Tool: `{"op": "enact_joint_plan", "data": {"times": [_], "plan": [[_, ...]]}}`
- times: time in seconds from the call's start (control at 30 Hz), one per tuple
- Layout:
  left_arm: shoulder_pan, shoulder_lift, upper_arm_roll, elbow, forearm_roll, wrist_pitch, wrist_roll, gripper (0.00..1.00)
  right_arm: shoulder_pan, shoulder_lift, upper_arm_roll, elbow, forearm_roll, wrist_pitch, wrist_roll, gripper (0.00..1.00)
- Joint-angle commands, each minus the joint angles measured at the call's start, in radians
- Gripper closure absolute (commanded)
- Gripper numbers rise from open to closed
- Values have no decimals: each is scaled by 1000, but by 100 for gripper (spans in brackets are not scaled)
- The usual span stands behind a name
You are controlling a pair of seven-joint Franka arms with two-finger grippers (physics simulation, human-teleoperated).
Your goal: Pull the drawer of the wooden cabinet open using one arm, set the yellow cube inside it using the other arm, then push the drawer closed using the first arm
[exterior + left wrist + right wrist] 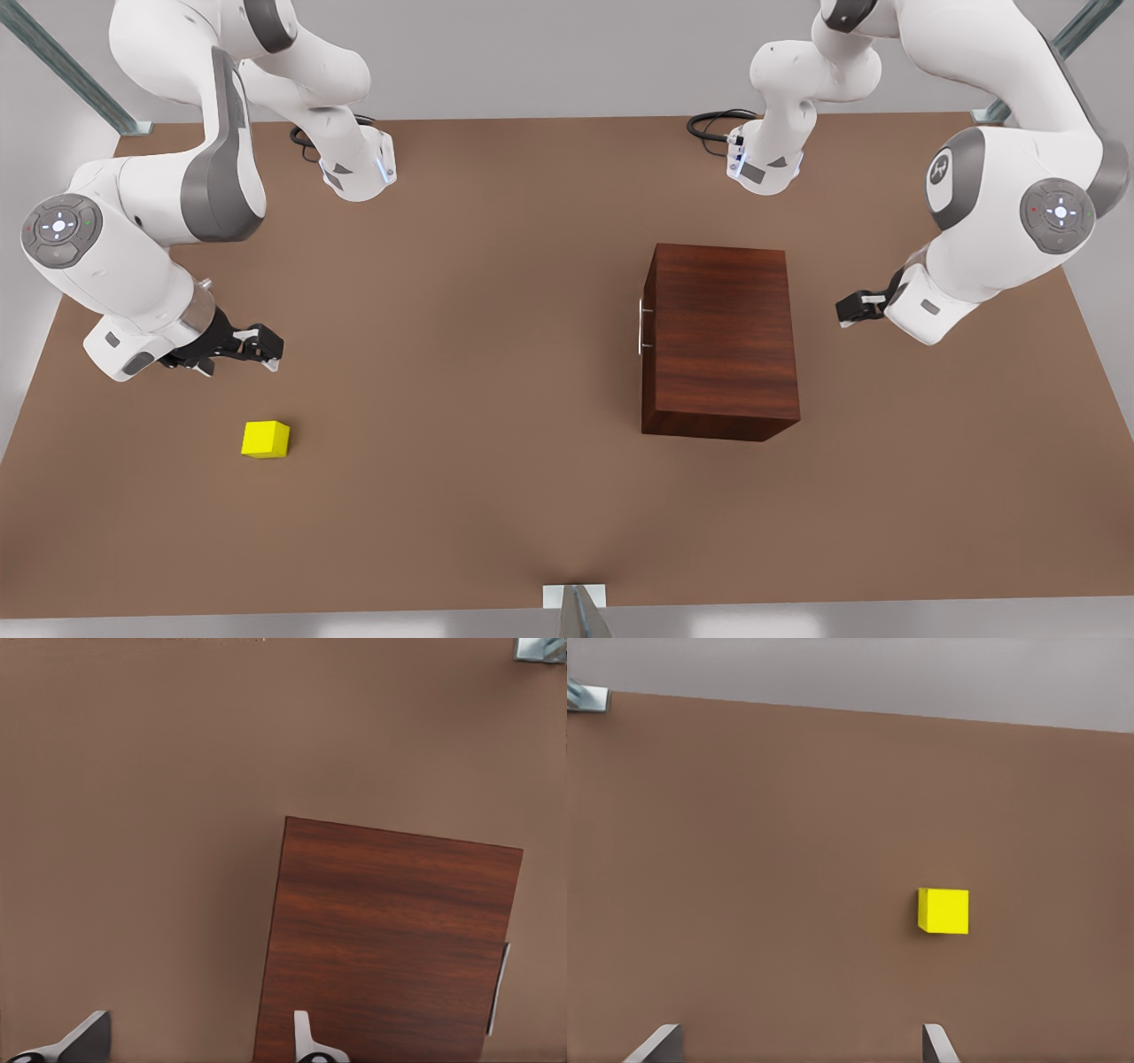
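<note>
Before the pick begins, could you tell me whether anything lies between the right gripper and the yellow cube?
Nothing visible does: only bare tabletop separates the open right gripper from the yellow cube, which sits alone, far from the wooden cabinet.

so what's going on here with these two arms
Nothing is being handled yet. The wooden cabinet sits on the table with its drawer shut. The left gripper hangs open beside the cabinet. The right gripper hangs open near the yellow cube, which lies loose on the table.
</note>
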Motion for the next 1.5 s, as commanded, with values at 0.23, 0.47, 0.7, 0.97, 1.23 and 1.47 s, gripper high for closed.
{"op": "enact_joint_plan", "data": {"times": [0.23, 0.47, 0.7, 0.97, 1.23, 1.47], "plan": [[-452, 166, -2, 60, 47, -12, -137, 0, -5, 6, -1, -2, 2, 1, 12, 0], [-644, 273, -2, 74, 46, 48, -706, 0, -78, 114, -5, -63, -1, 172, -22, 0], [-661, 362, 1, 66, 101, 52, -806, 37, -187, 350, -9, -55, -14, 385, -174, 0], [-644, 405, 1, 63, 181, 95, -745, 40, -195, 457, -11, -94, -52, 420, -178, 0], [-645, 425, 1, 63, 229, 109, -665, 41, -224, 474, -12, -120, -53, 420, -178, 0], [-644, 435, 3, 62, 242, 117, -651, 41, -232, 505, -9, -120, -52, 423, -179, 0]]}}
